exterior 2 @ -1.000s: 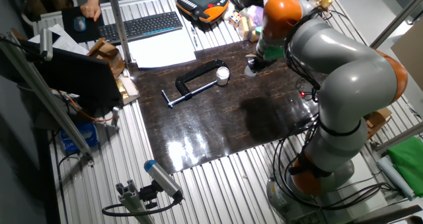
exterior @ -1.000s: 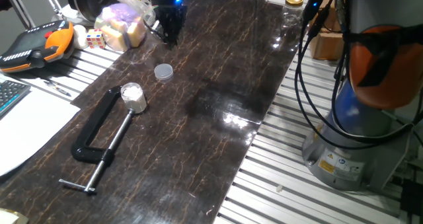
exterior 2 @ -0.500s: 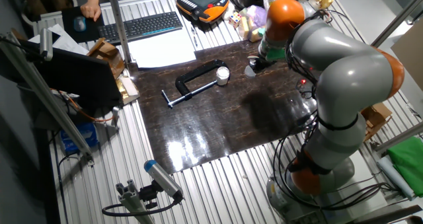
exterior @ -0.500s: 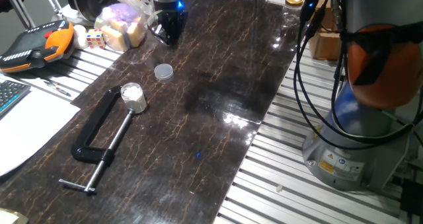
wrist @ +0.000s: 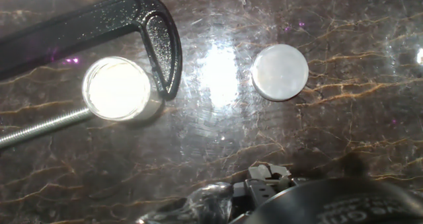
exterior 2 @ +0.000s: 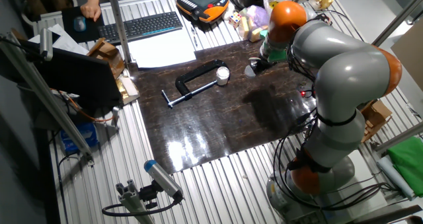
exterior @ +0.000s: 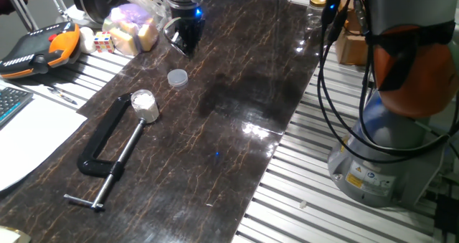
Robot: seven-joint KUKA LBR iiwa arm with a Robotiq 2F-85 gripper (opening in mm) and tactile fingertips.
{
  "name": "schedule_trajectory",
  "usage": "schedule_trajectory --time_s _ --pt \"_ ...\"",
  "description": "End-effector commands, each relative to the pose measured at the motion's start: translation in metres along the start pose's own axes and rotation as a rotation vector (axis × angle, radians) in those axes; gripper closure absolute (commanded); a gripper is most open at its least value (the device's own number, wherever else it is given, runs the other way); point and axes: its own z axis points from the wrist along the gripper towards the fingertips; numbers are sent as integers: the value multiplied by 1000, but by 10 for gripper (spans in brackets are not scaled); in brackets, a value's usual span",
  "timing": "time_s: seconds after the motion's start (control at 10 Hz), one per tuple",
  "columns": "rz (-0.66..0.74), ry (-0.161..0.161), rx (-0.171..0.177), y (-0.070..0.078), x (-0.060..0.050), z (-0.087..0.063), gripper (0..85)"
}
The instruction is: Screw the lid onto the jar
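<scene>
Hovering my claw (exterior: 185, 45), opening unclear; risking the lid (wrist: 279, 72) skidding, the jar (wrist: 117, 88) crowding the clamp (wrist: 99, 27).

One fixed view: you look down at an angle on the dark table (exterior: 237, 92), clamp (exterior: 107, 153) nearest.
Other fixed view: you look down from high and far; the arm (exterior 2: 337, 72) stands at right.
Hand view: you look straight down, close.
Shared: clamp, jar (wrist: 117, 88), lid (wrist: 279, 72).
</scene>
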Motion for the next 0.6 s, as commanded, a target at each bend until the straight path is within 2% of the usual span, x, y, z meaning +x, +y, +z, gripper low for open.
schedule_trajectory --time_s 0.0,0.2,0.5 --pt "10 7 1 1 1 0 843" --pt "24 2 17 -1 -2 2 843" --pt "17 6 10 -5 -4 9 843"
